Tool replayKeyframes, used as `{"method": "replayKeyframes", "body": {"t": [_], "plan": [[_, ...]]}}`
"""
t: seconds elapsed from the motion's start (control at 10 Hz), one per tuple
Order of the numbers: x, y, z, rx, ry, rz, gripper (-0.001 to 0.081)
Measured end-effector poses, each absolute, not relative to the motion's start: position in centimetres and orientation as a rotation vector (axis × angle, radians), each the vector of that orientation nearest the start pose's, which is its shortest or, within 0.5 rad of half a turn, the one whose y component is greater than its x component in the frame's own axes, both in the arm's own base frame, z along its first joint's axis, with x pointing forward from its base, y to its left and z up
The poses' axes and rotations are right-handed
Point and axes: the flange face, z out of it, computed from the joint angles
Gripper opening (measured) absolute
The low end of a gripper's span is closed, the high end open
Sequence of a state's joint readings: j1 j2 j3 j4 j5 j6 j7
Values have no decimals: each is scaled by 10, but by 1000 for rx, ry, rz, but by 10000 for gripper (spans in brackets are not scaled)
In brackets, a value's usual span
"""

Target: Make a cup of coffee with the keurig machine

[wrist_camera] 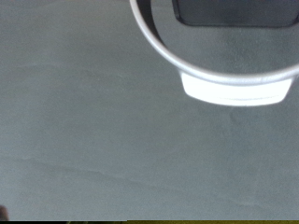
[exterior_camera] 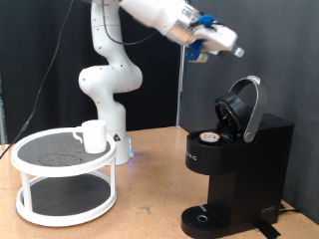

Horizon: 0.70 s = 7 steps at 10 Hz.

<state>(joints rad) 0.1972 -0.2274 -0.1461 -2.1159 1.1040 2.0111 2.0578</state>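
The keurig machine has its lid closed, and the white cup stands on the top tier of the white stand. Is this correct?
Not quite. The exterior view shows the keurig machine with its lid raised open, and a pod sits in the exposed holder. The rest is right: the white cup stands on the top tier of the white stand.

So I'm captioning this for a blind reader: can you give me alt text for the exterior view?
A white robot arm's gripper hangs above a boxy black coffee machine with its lid raised and a pod seated inside. At the left, a plain white mug stands on a white two-tier round stand.
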Motion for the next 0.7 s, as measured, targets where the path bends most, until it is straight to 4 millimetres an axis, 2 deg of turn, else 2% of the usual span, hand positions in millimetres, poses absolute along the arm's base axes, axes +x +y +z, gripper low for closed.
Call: {"method": "replayKeyframes", "body": {"t": [0.3, 0.7], "plan": [[514, 119, 560, -812, 2313, 1046, 734], [524, 179, 558, -867, 2373, 996, 734]]}}
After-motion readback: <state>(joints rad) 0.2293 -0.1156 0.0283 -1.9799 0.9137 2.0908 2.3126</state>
